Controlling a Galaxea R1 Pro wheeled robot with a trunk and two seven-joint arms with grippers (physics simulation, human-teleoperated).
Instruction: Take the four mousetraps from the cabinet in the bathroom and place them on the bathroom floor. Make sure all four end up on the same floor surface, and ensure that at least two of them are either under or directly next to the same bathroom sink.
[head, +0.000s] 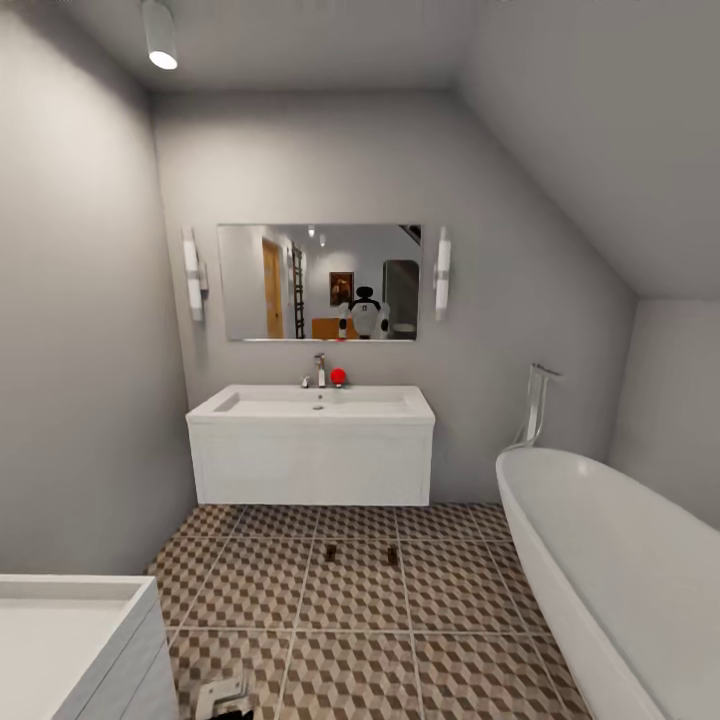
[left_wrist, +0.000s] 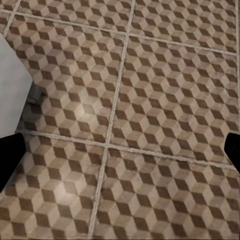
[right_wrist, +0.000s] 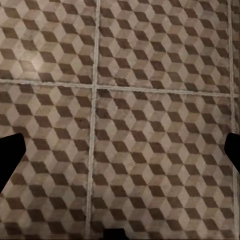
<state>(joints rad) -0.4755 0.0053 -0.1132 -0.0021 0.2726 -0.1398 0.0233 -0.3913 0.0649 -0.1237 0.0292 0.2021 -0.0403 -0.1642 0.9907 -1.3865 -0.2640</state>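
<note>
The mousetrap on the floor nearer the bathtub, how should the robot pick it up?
Probably from straight above. That mousetrap lies flat on the bathroom floor in front of the sink, apart from the other mousetrap. A hand could pinch its two long edges; it looks too small here to make out the wire.

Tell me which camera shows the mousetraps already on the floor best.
The head view: two mousetraps lie on the bathroom floor just in front of the sink. Both wrist views show bare patterned tiles.
</note>
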